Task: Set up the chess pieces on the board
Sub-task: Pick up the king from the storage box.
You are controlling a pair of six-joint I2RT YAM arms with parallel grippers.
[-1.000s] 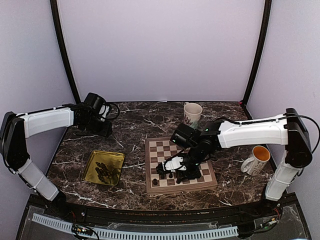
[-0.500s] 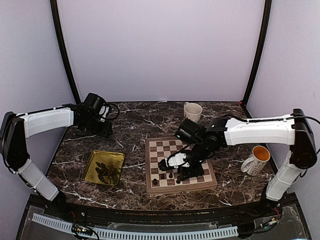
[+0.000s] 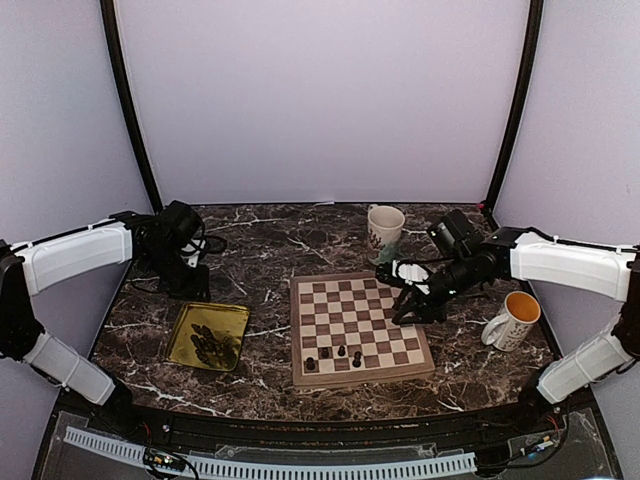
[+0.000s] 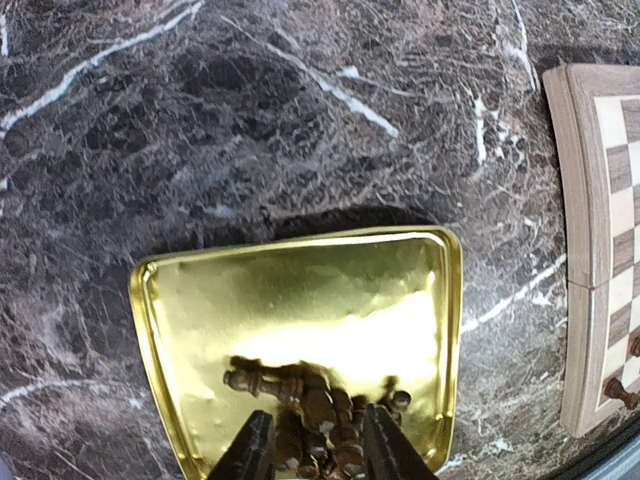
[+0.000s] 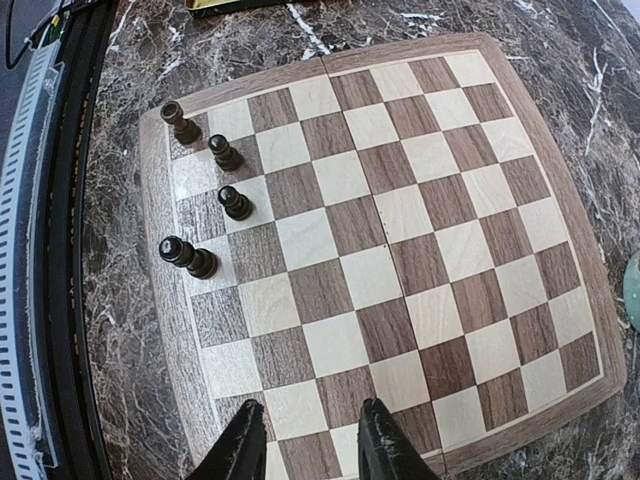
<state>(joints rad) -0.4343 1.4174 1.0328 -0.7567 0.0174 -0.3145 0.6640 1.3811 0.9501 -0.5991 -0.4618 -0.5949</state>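
I see 4 dark chess pieces (image 5: 224, 152) standing on the chessboard (image 3: 370, 310), near its front-left corner. The other pieces lie in a heap (image 4: 312, 402) inside the gold tray (image 4: 300, 245), just left of the board. My left gripper (image 4: 315, 445) hangs over this heap, its fingers apart with nothing gripped. My right gripper (image 5: 312, 430) is above the board's right edge, also spread and empty.

Matt wooden board (image 5: 400, 240), glossy (mirror-bright) gold metal tray (image 4: 190, 300), polished marble table (image 4: 200, 120)
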